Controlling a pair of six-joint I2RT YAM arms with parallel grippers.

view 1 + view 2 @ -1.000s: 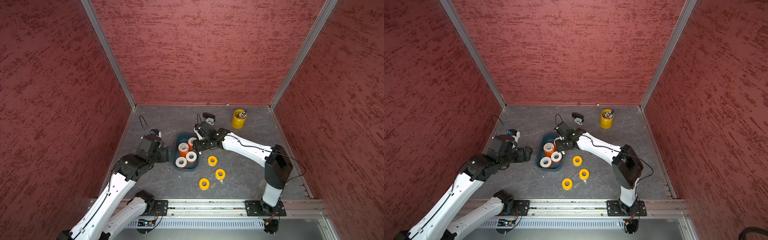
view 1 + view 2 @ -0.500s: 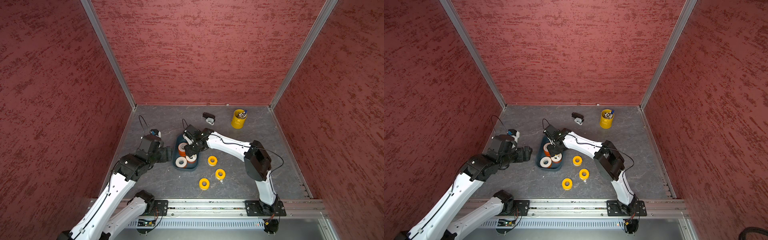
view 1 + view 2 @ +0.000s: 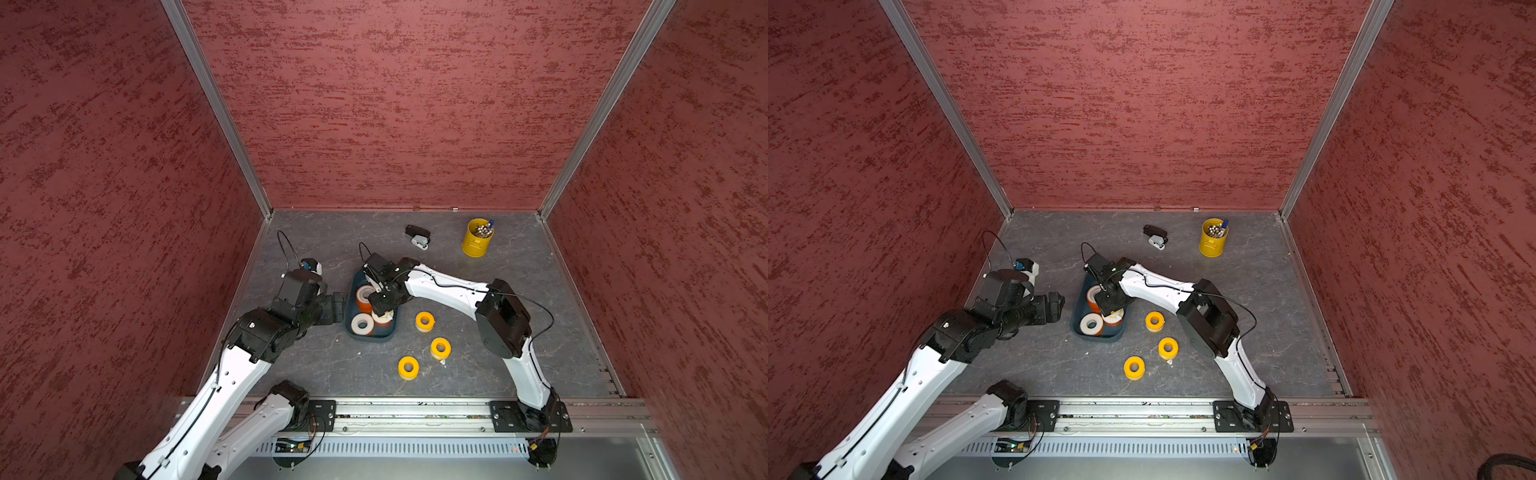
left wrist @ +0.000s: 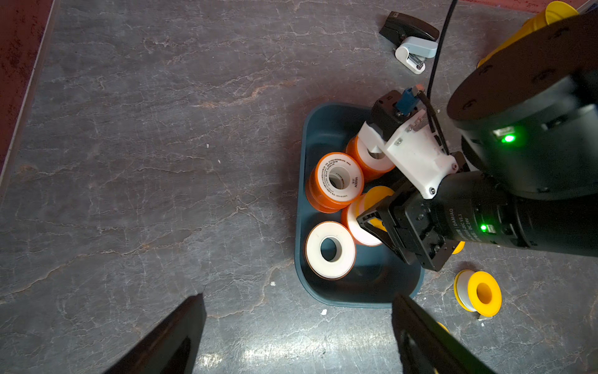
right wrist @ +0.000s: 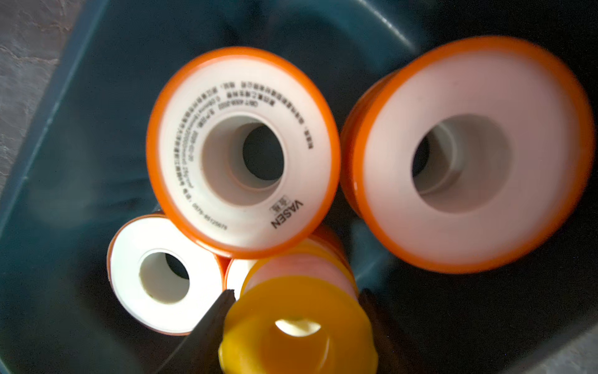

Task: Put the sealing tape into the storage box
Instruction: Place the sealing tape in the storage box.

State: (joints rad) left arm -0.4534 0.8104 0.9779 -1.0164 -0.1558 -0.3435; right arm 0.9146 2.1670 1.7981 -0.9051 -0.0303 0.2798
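Right wrist view: the fingers [image 5: 212, 323] of the right gripper [image 5: 296, 296] pinch a yellow roll [image 5: 259, 327] by its sides, just above the orange rolls [image 5: 181, 155] crowding the box [image 5: 81, 145]. Three loose rolls [image 3: 424, 322] lie outside the box. The left gripper [image 3: 338, 306] hangs beside it, spread wide and empty. Let go here, I reckon, the roll lands on uneven rolls and may tumble over the box's low side.

At least five orange-sided tape rolls [image 4: 336, 181]; four yellow tape rolls [image 3: 424, 321] too, three in both top views and the fourth roll [image 5: 297, 330] showing in the wrist views; one storage box [image 3: 374, 336]; one pen cup [image 3: 476, 243]; one stapler [image 3: 417, 237].
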